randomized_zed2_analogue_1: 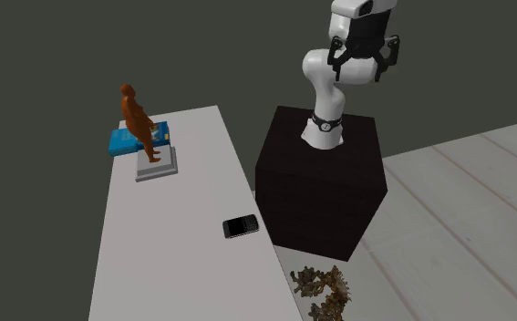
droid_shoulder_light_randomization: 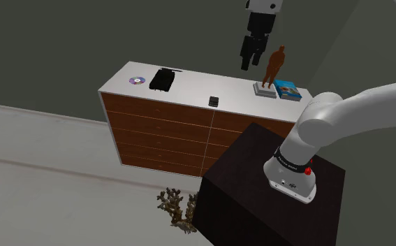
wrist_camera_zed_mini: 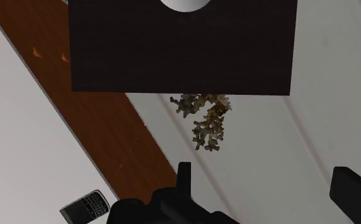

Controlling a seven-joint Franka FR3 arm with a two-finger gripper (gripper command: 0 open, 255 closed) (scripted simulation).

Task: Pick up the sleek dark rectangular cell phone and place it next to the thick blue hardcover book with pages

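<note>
Pincer point(randomized_zed2_analogue_1: 366, 71) hangs high at the top of the second exterior view, above the dark stand point(randomized_zed2_analogue_1: 320, 182), fingers spread apart and holding nothing; we see the white arm folded steeply upward from its base. We find the cell phone point(randomized_zed2_analogue_1: 241, 226) lying flat near the dresser point(randomized_zed2_analogue_1: 174, 264) edge, low in mid-frame, well apart from the blue book point(randomized_zed2_analogue_1: 119, 141) at upper left. A brown figurine point(randomized_zed2_analogue_1: 138, 123) stands just beside that book. A dry twiggy plant point(randomized_zed2_analogue_1: 325, 292) lies on the floor by the stand.
</note>
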